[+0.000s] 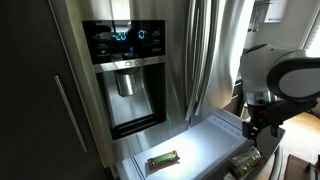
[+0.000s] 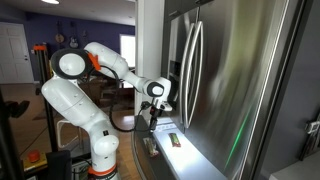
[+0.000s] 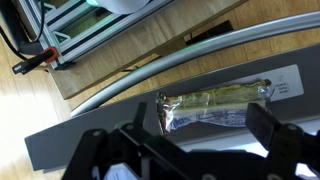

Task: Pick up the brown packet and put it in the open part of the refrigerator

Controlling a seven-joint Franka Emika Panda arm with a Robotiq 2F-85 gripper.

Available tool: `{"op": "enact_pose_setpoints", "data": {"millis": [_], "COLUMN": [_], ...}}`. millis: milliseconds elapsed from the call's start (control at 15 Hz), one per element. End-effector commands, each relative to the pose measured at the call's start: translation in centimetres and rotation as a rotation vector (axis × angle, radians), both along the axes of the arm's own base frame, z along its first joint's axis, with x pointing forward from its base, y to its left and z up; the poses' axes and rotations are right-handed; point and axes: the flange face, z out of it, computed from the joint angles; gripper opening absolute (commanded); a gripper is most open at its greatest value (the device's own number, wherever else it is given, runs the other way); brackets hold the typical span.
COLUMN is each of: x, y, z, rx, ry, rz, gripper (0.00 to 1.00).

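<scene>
Gripper [image 3: 200, 138], jaws spread wide and empty, hangs over the front edge of the open part of the refrigerator [image 1: 205, 143]. The brown packet [image 3: 200, 121] lies flat beneath it, between the fingers, apart from a greenish packet [image 3: 228, 97]. This centred straddle must turn for a grasp across the packet's width. The packet rests on the drawer's front rim, not inside the drawer.

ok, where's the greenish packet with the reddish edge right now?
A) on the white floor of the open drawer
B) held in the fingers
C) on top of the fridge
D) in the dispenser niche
A: in an exterior view the greenish packet lies flat on the bright white inside of the open drawer, below the dispenser niche.
</scene>
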Motion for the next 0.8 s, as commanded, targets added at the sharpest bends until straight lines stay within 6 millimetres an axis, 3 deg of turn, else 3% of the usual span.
{"op": "enact_pose_setpoints", "data": {"millis": [0,133,200,733], "x": [-1.1,-1.1,0.7,0.9], "y": [-0.9,-0.9,-0.6,-0.3], "z": [-1.8,-2.8,-2.3,-2.6], "rx": [-0.017,-0.023,-0.031,-0.060], "ry": [-0.065,-0.092,-0.097,-0.105], "rz": [-0.139,-0.196,-0.219,-0.246], "gripper": [1.00,1.00,1.00,1.00]}}
